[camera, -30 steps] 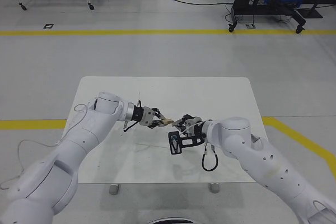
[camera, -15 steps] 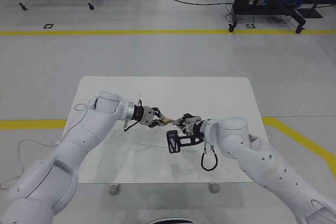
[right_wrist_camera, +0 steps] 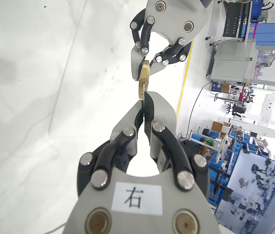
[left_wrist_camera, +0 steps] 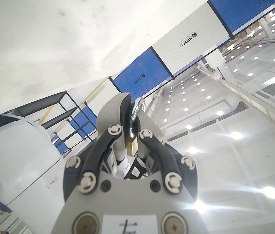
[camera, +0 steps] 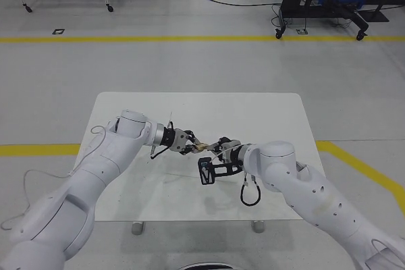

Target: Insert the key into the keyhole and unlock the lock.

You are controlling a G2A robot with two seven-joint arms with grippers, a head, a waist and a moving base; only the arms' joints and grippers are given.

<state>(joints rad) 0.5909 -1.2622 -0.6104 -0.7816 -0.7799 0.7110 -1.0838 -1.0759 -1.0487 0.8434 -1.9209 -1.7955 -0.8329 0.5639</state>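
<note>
My left gripper (right_wrist_camera: pixel 141 70) is shut on a small brass padlock (right_wrist_camera: pixel 144 74), held above the white table (camera: pixel 270 108). In the left wrist view the padlock's silver shackle (left_wrist_camera: pixel 137 108) sticks out between the fingers and its brass body (left_wrist_camera: pixel 130 147) sits deeper in. My right gripper (right_wrist_camera: pixel 143 103) is shut on a silver key (right_wrist_camera: pixel 142 93), whose blade meets the keyhole (right_wrist_camera: pixel 143 83) at the padlock's end. From above, the two grippers meet tip to tip over the table's middle, with the padlock (camera: pixel 201 145) between them.
A black cable loop (camera: pixel 250 192) hangs from the right arm over the table. Yellow floor lines (camera: pixel 189 38) run behind and beside the table. Racks and workbenches (right_wrist_camera: pixel 235 57) stand in the room beyond.
The right wrist has rolled, its black camera bracket swinging left. The grippers stay joined at the padlock; the left arm has barely moved.
</note>
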